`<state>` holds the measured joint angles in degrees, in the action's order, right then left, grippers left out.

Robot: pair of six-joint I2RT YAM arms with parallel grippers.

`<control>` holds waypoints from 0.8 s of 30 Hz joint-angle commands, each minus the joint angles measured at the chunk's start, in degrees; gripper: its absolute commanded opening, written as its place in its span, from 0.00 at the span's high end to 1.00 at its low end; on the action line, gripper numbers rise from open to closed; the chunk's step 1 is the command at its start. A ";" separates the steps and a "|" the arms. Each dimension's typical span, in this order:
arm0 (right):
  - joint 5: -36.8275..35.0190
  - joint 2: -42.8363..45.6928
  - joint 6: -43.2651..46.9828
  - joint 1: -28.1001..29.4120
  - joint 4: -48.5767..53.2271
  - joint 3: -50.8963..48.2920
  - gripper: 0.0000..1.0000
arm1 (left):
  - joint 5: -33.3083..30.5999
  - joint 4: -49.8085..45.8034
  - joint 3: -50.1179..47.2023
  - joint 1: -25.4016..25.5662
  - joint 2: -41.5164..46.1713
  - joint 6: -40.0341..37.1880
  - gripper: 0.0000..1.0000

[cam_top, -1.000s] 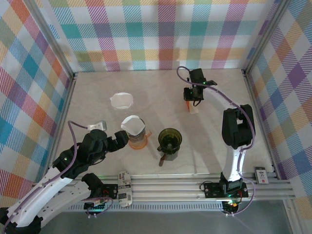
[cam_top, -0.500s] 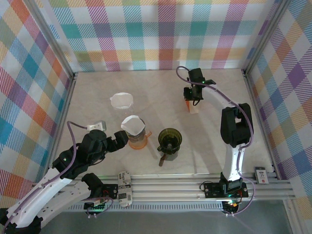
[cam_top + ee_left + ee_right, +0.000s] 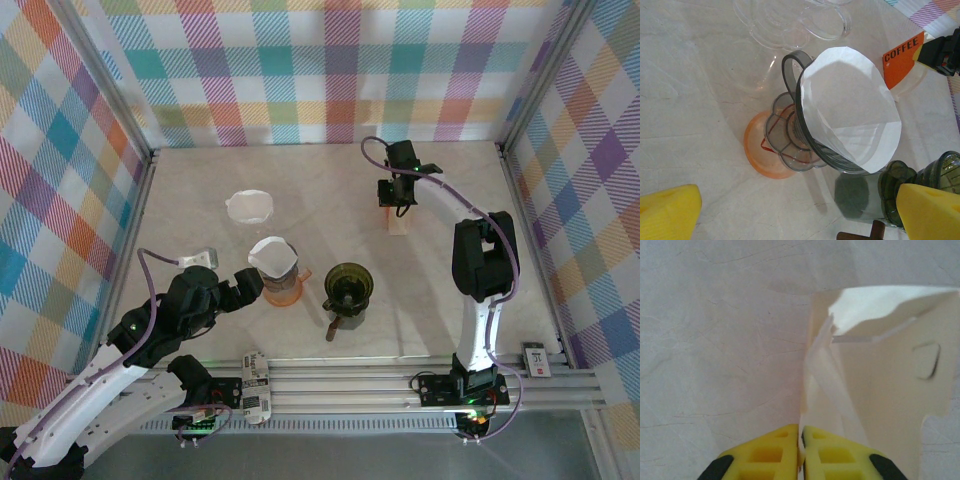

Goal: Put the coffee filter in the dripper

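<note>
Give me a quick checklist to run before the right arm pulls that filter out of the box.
1. Right gripper shut on the coffee filter: not yet, the fingertips are still closing at the box's edge.
2. One sheet only in the pinch: cannot tell.
3. Filter box open at the top: ok.
4. Dripper upright on its orange-based server: ok.
5. Dripper empty: not ok, a white seated filter lines it.
6. Left gripper open and apart from the dripper: ok.
</note>
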<state>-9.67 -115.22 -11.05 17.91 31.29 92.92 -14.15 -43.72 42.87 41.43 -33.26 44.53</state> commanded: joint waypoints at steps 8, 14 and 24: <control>-1.88 1.57 0.33 0.72 0.88 1.38 0.74 | 0.09 -0.11 -1.04 -0.65 1.26 0.60 0.00; -2.72 1.93 0.16 0.72 0.85 1.77 0.71 | 0.35 0.12 -1.63 -0.65 1.87 1.16 0.00; -5.33 1.84 -0.35 0.73 1.39 2.09 0.75 | 0.54 0.31 -1.95 -0.65 2.05 1.38 0.00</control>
<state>-13.54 -115.22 -11.09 18.33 31.88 93.54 -13.98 -43.72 41.28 41.43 -31.75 45.63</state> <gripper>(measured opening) 0.254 0.999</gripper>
